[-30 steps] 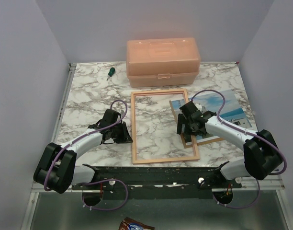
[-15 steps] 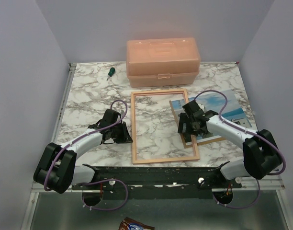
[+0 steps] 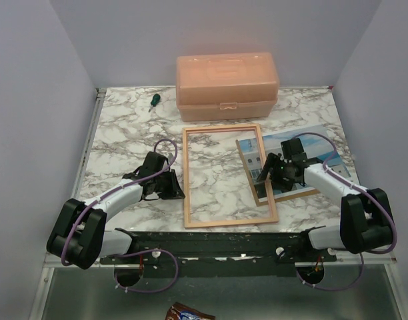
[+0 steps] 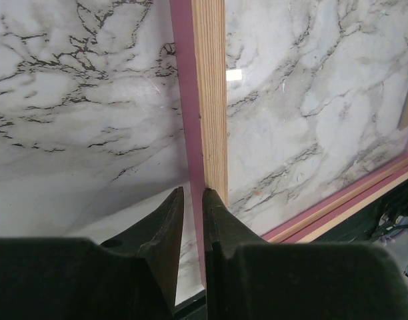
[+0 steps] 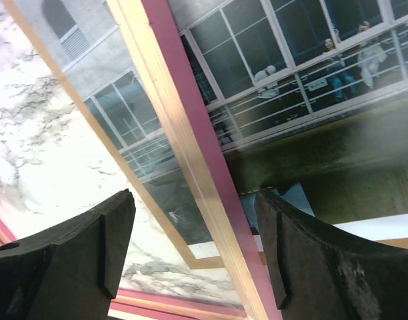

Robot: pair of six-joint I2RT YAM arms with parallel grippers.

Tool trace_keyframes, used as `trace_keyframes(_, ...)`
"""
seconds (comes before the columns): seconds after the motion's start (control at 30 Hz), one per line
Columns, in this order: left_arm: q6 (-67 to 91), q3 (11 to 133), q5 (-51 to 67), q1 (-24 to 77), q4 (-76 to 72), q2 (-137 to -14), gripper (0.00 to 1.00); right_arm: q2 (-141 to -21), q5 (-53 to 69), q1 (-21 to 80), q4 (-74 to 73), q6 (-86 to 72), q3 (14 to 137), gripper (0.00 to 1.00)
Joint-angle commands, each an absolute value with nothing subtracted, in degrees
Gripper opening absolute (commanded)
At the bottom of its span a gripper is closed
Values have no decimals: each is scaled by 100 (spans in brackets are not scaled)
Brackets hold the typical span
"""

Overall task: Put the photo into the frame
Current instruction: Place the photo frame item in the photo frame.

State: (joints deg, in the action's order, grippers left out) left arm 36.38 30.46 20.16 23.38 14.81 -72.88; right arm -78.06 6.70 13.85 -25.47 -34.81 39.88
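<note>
- frame (image 3: 185,175) lies flat mid-counter (image 3: 124,133), wood back up
- photo (image 3: 274,142) at its 3 o'clock, left edge under the frame's rail
- right gripper (image 5: 194,200) spread apart over that rail, holding nothing
- left gripper (image 4: 191,193) nearly together at the 9 o'clock rail; grip unclear

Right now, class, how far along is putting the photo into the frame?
Done: the frame lies back-up on the table, the left jaws nearly shut at its left rail. In hand: the right jaws stand open astride the right rail, over the photo. Left: the photo, lying partly beneath that rail, is not yet seated in the frame.
</note>
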Motion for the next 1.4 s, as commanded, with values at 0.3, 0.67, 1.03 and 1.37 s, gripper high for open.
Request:
trace_keyframes(0.3,3401,2855,1705,2373,1890,-7471,18,-7881,1185,1286,-2200,-3384,3817,57)
trace_keyframes(0.67,3401,2829,1705,2373,1883,-7389,19,-8044,1923,613,-1764,-3395,3555,12)
trace_keyframes(1.03,3545,2602,1570,2373,1913,-6633,73,-7961,2778,571,-1511,-3301,3429,1)
trace_keyframes(1.37,3827,2787,1234,2382,1927,-6636,60,-7552,2909,571,-1652,-3380,3478,1)
